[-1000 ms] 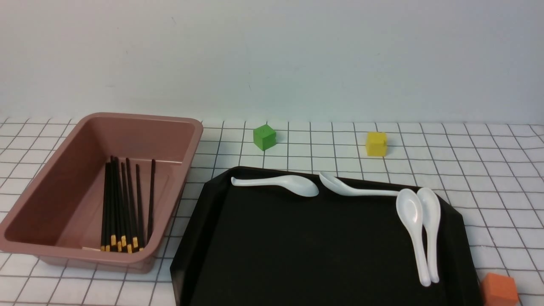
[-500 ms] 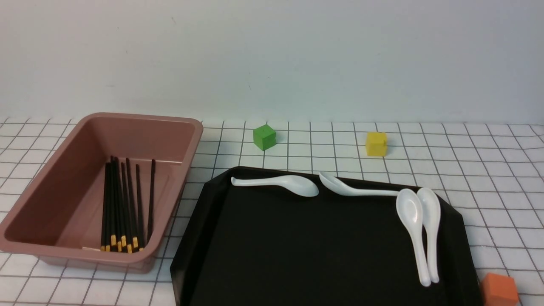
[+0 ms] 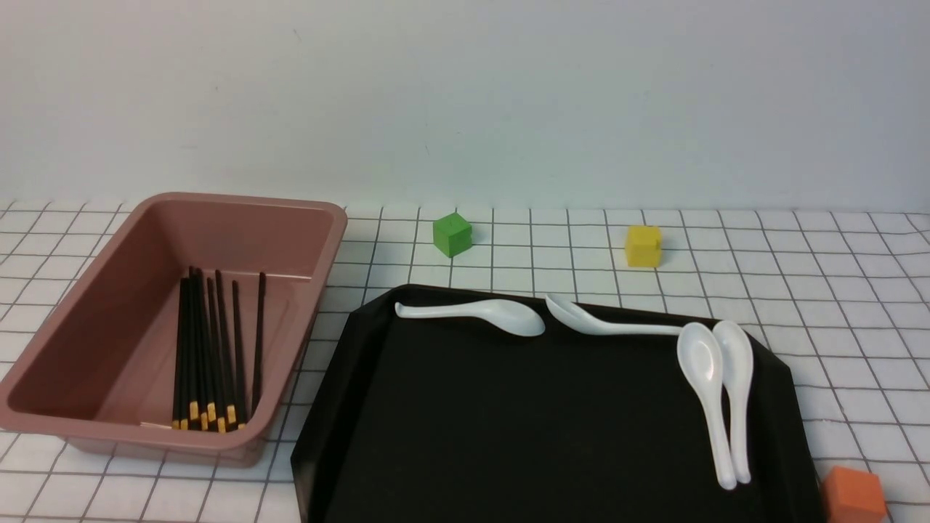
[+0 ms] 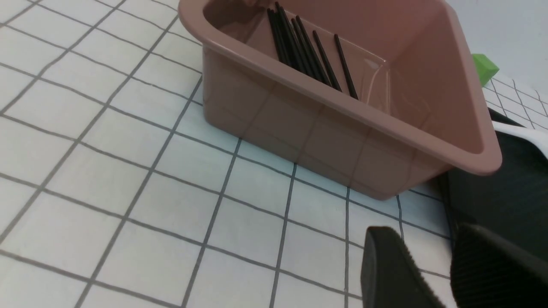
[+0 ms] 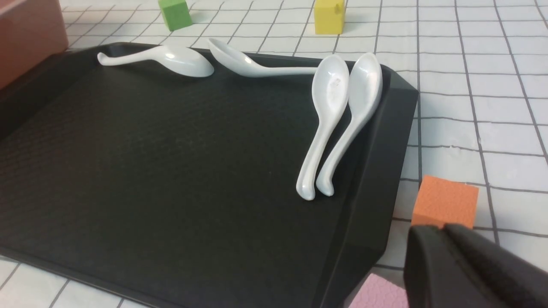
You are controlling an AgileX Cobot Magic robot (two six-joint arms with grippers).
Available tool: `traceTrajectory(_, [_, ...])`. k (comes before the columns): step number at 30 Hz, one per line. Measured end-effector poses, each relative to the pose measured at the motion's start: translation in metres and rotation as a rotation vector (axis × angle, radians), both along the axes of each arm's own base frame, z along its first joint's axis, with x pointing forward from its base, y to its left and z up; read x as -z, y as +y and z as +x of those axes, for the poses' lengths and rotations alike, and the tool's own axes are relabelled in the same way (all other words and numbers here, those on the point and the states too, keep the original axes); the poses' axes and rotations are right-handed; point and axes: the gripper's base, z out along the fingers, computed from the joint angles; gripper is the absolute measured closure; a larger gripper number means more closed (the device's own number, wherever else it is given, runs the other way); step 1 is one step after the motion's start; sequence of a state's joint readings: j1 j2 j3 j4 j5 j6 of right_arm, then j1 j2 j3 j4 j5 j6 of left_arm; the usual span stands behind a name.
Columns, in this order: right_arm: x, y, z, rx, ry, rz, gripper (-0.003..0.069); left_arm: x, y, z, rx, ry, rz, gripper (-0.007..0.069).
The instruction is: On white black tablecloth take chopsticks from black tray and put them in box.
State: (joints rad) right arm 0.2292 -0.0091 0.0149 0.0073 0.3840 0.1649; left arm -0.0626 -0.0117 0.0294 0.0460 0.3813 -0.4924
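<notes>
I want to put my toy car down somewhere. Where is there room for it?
The glossy black tray has a wide bare middle, bordered by four white ceramic spoons along its far and right edges. The checked tablecloth is bare to the right of the yellow cube, and between that and the green cube. The pinkish-brown box is crowded where the black chopsticks lie.

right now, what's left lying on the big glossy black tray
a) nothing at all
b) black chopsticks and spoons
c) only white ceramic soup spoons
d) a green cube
c: the glossy black rectangular tray holds only four white ceramic soup spoons, while the black chopsticks with yellow bands all lie in the pinkish-brown plastic box, and the green cube sits on the cloth beyond the tray.
</notes>
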Motion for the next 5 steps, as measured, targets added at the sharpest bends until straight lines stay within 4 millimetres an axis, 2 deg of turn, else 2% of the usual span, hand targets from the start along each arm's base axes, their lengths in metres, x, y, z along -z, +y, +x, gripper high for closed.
traceTrajectory(5, [0.0, 0.0, 0.0, 0.0, 0.0, 0.0, 0.0608, 0.0, 0.0, 0.0, 0.0, 0.0, 0.0, 0.0386])
